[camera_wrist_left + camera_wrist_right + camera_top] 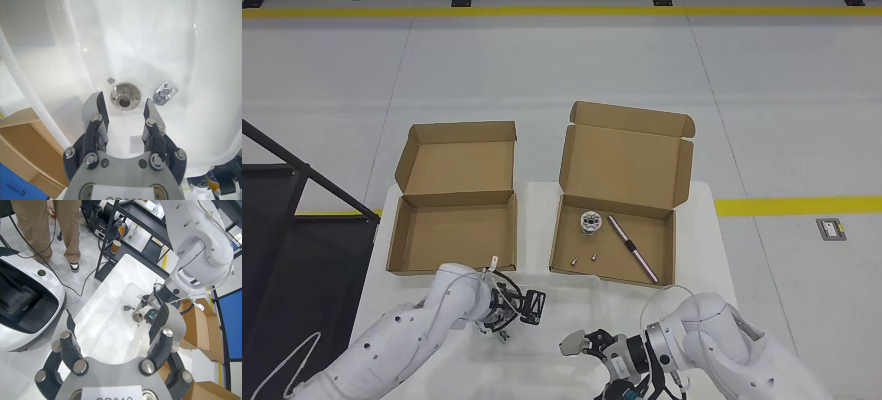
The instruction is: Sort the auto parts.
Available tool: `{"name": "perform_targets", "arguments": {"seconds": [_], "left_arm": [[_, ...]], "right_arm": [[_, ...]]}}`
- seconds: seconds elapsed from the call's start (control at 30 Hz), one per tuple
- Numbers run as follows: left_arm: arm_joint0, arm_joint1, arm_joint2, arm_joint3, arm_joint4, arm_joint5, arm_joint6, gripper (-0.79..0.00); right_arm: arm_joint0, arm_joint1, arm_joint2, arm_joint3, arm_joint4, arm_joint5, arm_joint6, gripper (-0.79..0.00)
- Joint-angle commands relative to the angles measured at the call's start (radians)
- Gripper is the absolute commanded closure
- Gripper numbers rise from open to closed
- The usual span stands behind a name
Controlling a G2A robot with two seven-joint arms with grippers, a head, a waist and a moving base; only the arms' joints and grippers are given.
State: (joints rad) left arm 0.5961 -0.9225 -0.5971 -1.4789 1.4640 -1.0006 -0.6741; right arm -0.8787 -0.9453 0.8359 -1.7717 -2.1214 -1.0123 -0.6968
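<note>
Flange [125,98] lies before part-spread left pincer [124,98].

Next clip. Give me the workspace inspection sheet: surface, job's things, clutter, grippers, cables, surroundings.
Surface: white table, carrying a translucent bin and two open cardboard boxes.
Job's things: flanged hub, bracket plate and small metal bit lie in the bin. The right box holds a round part, two screws and a rod. Left box: nothing seen inside.
Clutter: nothing seen.
Grippers: left gripper part open, above the bin, short of the hub; right gripper open, holding nothing.
Cables: black cables trail on the floor.
Surroundings: black rack with paper cup and bottle; yellow floor line.
</note>
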Motion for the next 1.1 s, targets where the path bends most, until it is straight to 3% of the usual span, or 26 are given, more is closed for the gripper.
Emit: {"name": "perform_targets", "arguments": {"seconds": [0.0,0.1,0.23,0.43,0.87,0.93,0.97,1.0,1.07], "left_arm": [[-0.006,-0.01,0.003,0.016,0.002,-0.001,-0.011,-0.499],[-0.009,-0.024,0.006,0.04,-0.001,-0.001,-0.023,-0.449],[-0.016,-0.043,0.011,0.072,-0.008,-0.012,-0.044,-0.459],[-0.029,-0.064,0.023,0.108,-0.02,-0.012,-0.059,-0.308],[-0.041,-0.091,0.04,0.157,-0.024,-0.012,-0.072,-0.289],[-0.043,-0.094,0.045,0.163,-0.027,-0.012,-0.073,-0.256],[-0.044,-0.095,0.047,0.166,-0.028,-0.012,-0.073,-0.172],[-0.045,-0.096,0.048,0.167,-0.033,-0.012,-0.069,0.0],[-0.048,-0.095,0.048,0.169,-0.042,-0.012,-0.062,0.0]], "right_arm": [[0.0,0.0,0.0,0.0,0.0,0.0,0.0,-0.785],[0.0,0.0,0.0,0.0,0.0,0.0,0.0,-0.785],[0.0,0.0,0.0,0.0,0.0,0.0,0.0,-0.785],[0.0,0.0,0.0,0.0,0.0,0.0,0.0,-0.785],[0.0,0.0,0.0,0.0,0.0,0.0,0.0,-0.785],[0.0,0.0,0.0,0.0,0.0,0.0,0.0,-0.785],[0.0,0.0,0.0,0.0,0.0,0.0,0.0,-0.785],[0.0,0.0,0.0,0.0,0.0,0.0,0.0,-0.785],[0.0,0.0,0.0,0.0,0.0,0.0,0.0,-0.785]]}}
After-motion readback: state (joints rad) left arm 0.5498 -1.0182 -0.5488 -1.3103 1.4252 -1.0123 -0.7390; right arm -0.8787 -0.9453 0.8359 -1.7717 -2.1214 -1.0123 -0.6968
